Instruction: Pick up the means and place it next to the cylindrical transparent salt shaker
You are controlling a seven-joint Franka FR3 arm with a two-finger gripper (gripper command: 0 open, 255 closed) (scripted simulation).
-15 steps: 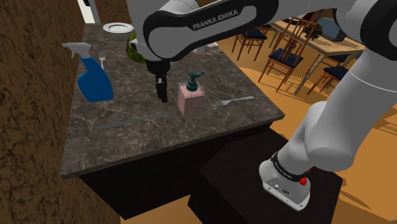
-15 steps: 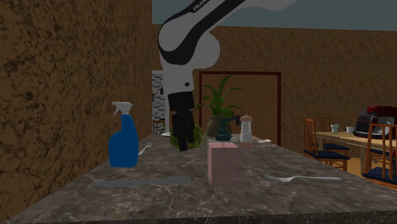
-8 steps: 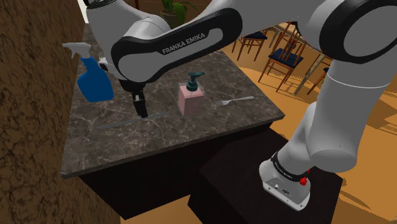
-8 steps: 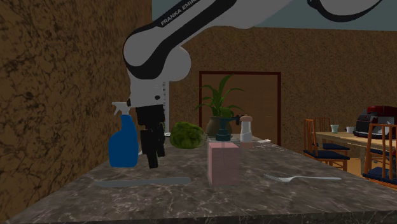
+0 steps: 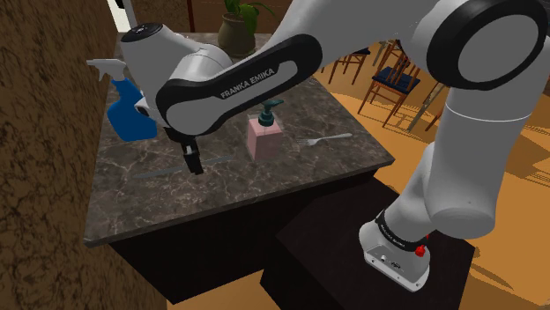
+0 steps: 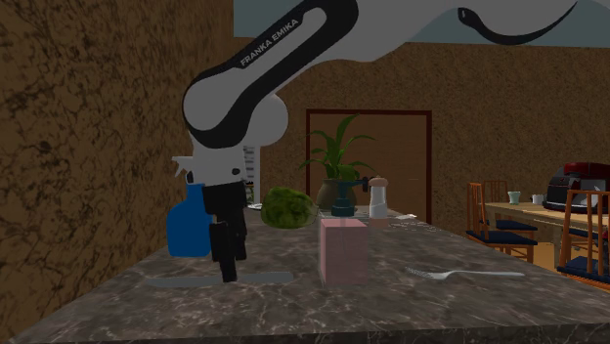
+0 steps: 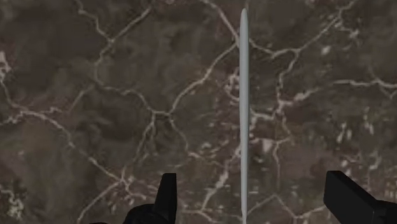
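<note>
- Plainly, the gripper (image 5: 194, 166) hung low over the dark marble counter (image 5: 291, 172), fingers spread wide and holding nothing.
- We saw the task's thing, a long thin grey utensil (image 7: 243, 95), probably a knife, standing on its long edge on the counter. It ran lengthwise through the gap between the two fingers, about midway and touching neither.
- From the second exterior view, the gripper (image 6: 228, 266) stood right over the utensil (image 6: 266, 278), with the blue spray bottle (image 6: 191, 227) behind it and the pink soap dispenser (image 6: 343, 250) to that view's right.
- We judged the step in hand to be the last descent before closing, with nothing lifted yet.
- Our first worry was height. The utensil stood so low on its edge that fingers closing a little too high could meet over it, and fingers going too low could press into the stone.
- A pinch on its broad sides could also make it tip or skid out sideways.
- Gripped away from its balance point, it might swing down at one end during the lift. We could not tell which end was heavier.
- The salt shaker (image 6: 377, 199) stood well apart at the far end, near a green leafy head (image 6: 286, 207) and a potted plant (image 6: 338, 161). A long utensil carried low could knock the dispenser or the shaker itself.
</note>
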